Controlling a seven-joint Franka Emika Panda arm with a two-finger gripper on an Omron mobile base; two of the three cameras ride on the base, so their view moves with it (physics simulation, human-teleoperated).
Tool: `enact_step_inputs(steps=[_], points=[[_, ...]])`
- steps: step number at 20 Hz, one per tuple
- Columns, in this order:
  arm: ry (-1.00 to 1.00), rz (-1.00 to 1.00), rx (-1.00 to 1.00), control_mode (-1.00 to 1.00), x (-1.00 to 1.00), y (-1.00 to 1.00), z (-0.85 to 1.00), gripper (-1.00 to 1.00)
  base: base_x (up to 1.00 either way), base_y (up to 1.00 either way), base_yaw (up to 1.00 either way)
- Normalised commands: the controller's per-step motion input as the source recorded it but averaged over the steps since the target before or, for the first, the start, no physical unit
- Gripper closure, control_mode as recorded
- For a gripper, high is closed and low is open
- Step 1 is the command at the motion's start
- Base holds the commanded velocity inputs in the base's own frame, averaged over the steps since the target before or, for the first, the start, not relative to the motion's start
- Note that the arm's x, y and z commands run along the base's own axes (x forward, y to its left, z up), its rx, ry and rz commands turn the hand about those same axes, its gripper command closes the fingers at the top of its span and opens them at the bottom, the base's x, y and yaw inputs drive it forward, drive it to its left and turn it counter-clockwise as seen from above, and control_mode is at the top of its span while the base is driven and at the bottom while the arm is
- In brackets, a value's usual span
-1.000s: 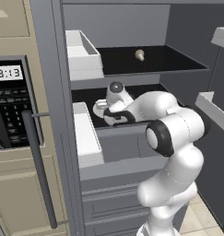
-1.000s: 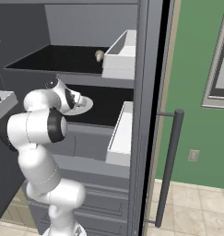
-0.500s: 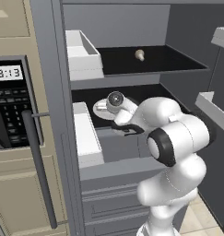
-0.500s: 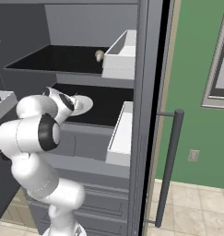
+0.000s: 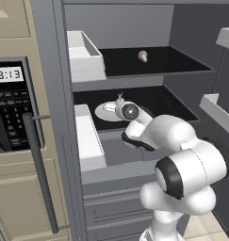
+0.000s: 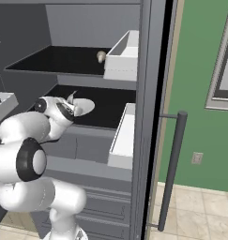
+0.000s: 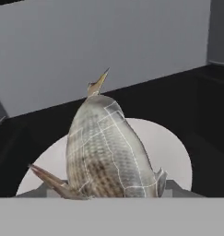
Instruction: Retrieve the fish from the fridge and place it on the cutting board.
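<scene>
Hand view: fish (image 7: pixel 106 152) rises over the plate (image 7: pixel 171 147), tail toward 12 o'clock, inside the fridge (image 5: pixel 134 61). Gripper (image 5: pixel 119 101) finger state: cannot tell.

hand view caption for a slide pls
Close-up of the mottled fish above a round white plate on the fridge's black shelf.

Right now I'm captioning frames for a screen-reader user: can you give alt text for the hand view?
A mottled grey-beige fish stands close to the camera, tilted up over a round white plate on a black fridge shelf. A grey back wall rises behind it.
</scene>
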Motion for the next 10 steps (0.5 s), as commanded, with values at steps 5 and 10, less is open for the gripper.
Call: enact_step_inputs(steps=[5, 10], points=[[-0.02, 0.00, 0.18, -1.00, -0.27, -0.13, 0.85, 1.00, 0.00, 0.00, 0.00], [0.23, 0.00, 0.18, -1.00, -0.39, -0.45, 0.41, 1.00, 0.00, 0.00, 0.00]])
